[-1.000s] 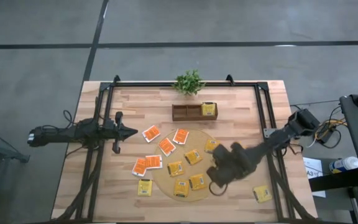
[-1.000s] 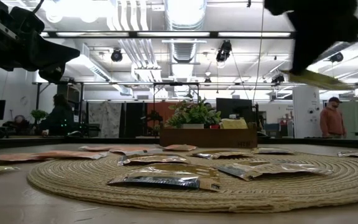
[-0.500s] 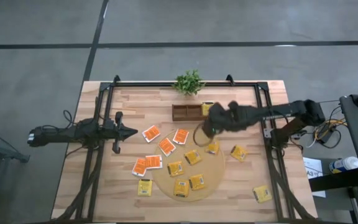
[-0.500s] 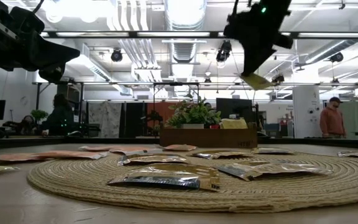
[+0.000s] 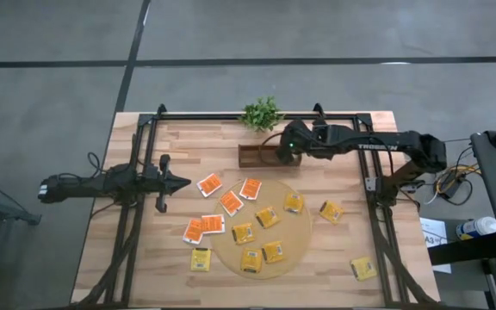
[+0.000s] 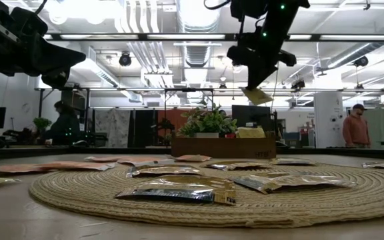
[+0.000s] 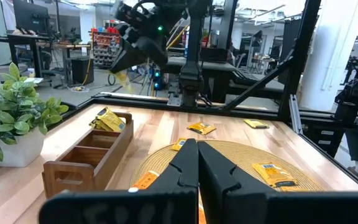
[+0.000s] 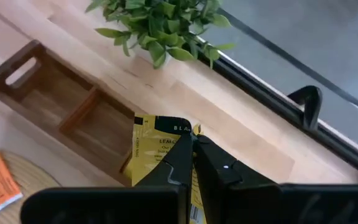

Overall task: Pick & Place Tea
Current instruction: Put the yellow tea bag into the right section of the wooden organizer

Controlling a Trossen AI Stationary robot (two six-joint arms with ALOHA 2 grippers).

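Observation:
My right gripper point(image 5: 284, 148) hangs above the right end of the wooden box point(image 5: 258, 156) at the far middle of the table, shut on a yellow tea packet point(image 8: 157, 149). That packet also shows in the low view point(image 6: 257, 95). Another yellow packet point(image 7: 107, 119) lies in the box's right compartment. Several yellow packets point(image 5: 268, 217) lie flat on the round woven mat point(image 5: 295, 232), and several orange-red ones point(image 5: 209, 184) lie on the wood to its left. My left gripper point(image 5: 184, 182) waits shut and level at the table's left, holding nothing. My right gripper pinches the yellow packet between its two fingers along one side edge point(image 8: 178, 138). The fingers slant downward, coming from the table's right. The packet hangs tilted below the fingertips point(image 6: 253, 81), lifted clear above the wooden box.
A small green plant point(image 5: 262, 114) stands just behind the box at the far edge. One yellow packet point(image 5: 362, 268) lies near the front right corner, another point(image 5: 331, 210) right of the mat. Black frame rails point(image 5: 364, 164) run along the table's sides.
My right gripper has swung from above the mat's near right part toward the far edge and to the left, ending over the wooden box. It has stayed shut, with the yellow packet hanging from it, clear of the table.

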